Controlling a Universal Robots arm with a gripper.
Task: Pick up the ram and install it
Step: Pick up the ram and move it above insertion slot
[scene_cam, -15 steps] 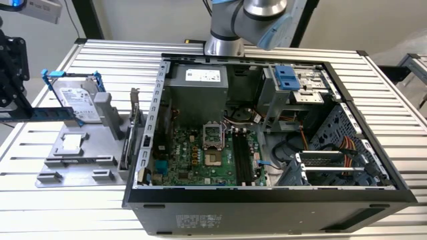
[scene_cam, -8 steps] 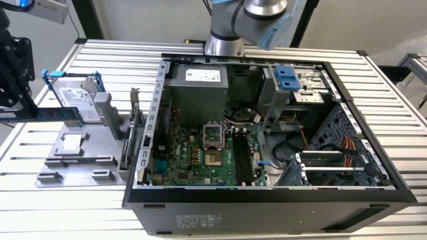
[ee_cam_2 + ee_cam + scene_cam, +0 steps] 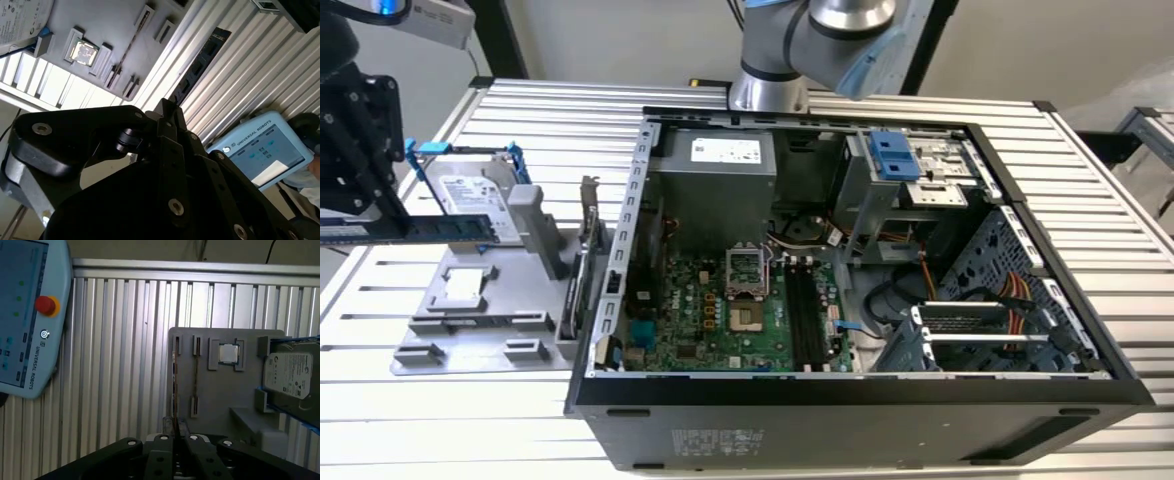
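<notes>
gripper: black two-finger gripper (image 3: pixel 175 439) clamped shut on thin bluish-green circuit-board ram stick (image 3: pixel 438 229) | ram: far left of the exterior view, above grey plastic holder tray (image 3: pixel 474 340), apart from open black computer case (image 3: pixel 854 420)

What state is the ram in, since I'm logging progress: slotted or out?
Out: the gripper holds the ram at the grey tray, outside the case; the motherboard slots look empty.

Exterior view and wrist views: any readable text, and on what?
Teach pendant: maker's lettering on the casing, legible; screen text blurred.
Hard drive label: too small.
Power supply label: too small.
Computer case sticker: too small.
On the ram: nothing readable.
</notes>
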